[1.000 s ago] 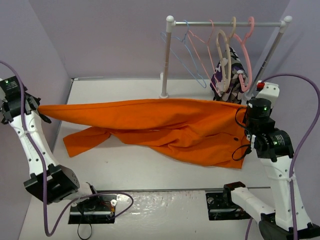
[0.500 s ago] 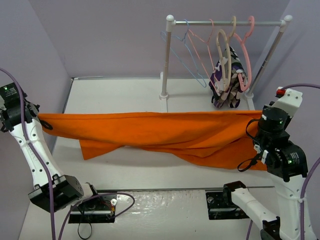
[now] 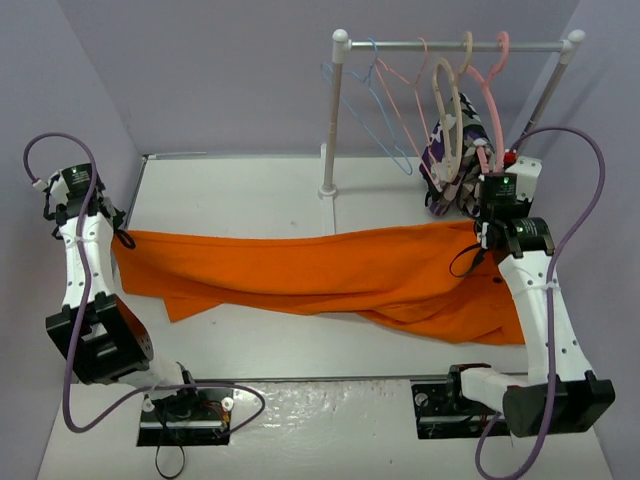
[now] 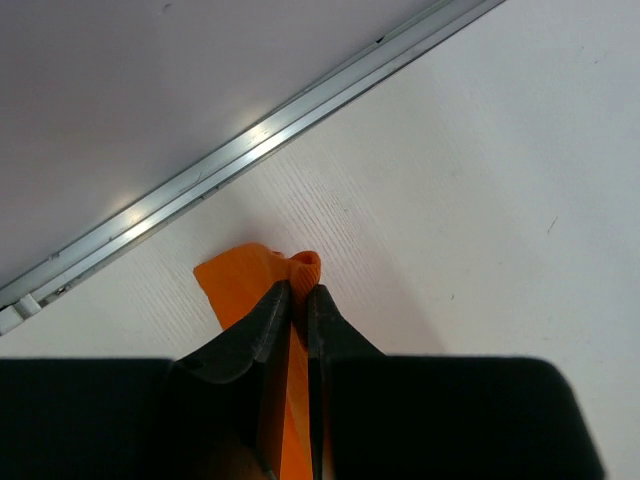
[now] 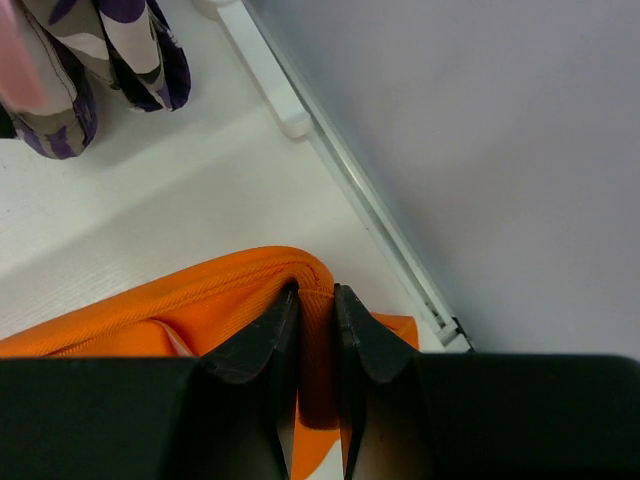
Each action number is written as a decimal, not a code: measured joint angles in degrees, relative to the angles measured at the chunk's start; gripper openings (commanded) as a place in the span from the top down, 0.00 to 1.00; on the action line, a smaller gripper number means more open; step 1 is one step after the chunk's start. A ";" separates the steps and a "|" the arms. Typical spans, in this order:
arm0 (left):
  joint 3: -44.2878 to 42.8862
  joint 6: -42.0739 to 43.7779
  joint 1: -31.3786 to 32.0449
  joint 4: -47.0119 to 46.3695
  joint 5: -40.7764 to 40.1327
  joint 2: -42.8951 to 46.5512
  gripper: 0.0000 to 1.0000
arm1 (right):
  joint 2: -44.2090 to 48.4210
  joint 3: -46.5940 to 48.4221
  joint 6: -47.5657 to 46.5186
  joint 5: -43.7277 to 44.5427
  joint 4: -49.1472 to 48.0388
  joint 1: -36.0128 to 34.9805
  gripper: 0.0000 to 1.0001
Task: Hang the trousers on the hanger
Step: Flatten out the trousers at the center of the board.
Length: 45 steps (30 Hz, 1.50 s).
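Observation:
The orange trousers (image 3: 330, 270) stretch across the table between both arms, sagging onto the table in the middle. My left gripper (image 3: 112, 232) is shut on their left end; the pinched cloth (image 4: 255, 285) shows between the fingers in the left wrist view. My right gripper (image 3: 487, 232) is shut on their right end, a thick folded hem (image 5: 240, 285) in the right wrist view. The light-blue hanger (image 3: 368, 108) hangs at the left of the rail (image 3: 455, 45), apart from the trousers.
The white rack stands at the back, its left post (image 3: 331, 120) behind the trousers. Pink hangers (image 3: 490, 100), a beige hanger (image 3: 448, 110) and a purple-white-black garment (image 3: 455, 160) hang on it, close to my right gripper. Walls close in left and right.
Both grippers have moved down with the trousers. The cloth has dropped lower and lies more on the table; the right end now sits by the patterned garment.

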State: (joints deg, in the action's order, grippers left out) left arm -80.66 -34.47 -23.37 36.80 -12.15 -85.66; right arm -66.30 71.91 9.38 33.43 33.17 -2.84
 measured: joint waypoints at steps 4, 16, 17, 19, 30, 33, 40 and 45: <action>0.00 -0.11 0.10 -2.48 0.21 -3.80 1.00 | -4.54 0.34 1.55 -4.59 -2.87 4.60 1.00; -5.10 -0.73 2.13 -5.39 2.19 -16.88 1.00 | -23.06 5.15 3.79 -18.04 -12.13 17.67 1.00; -5.93 -0.73 2.66 -5.67 2.30 -17.87 1.00 | -23.83 5.15 3.66 -19.63 -13.25 18.48 1.00; -7.42 -0.72 3.91 -6.93 2.69 -19.88 1.00 | -25.24 5.36 3.52 -22.28 -14.93 20.13 1.00; -20.13 -1.08 8.00 -10.47 5.03 -33.77 0.95 | -37.59 14.52 0.75 -29.94 -20.65 22.88 0.71; -23.08 -0.52 8.34 -10.87 5.31 -37.11 0.64 | -40.11 16.43 0.22 -30.64 -21.68 22.95 0.44; -24.44 2.58 8.26 -12.01 7.67 -36.67 0.28 | -38.75 17.20 0.26 -31.32 -22.66 22.73 0.29; -11.60 3.00 8.60 -13.73 9.32 -22.18 0.28 | -27.57 7.89 3.20 -30.78 -22.53 21.00 0.25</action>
State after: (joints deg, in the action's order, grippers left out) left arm -92.27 -31.48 -14.77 23.08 -2.83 -107.84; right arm -93.87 79.80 12.58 2.65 10.64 18.16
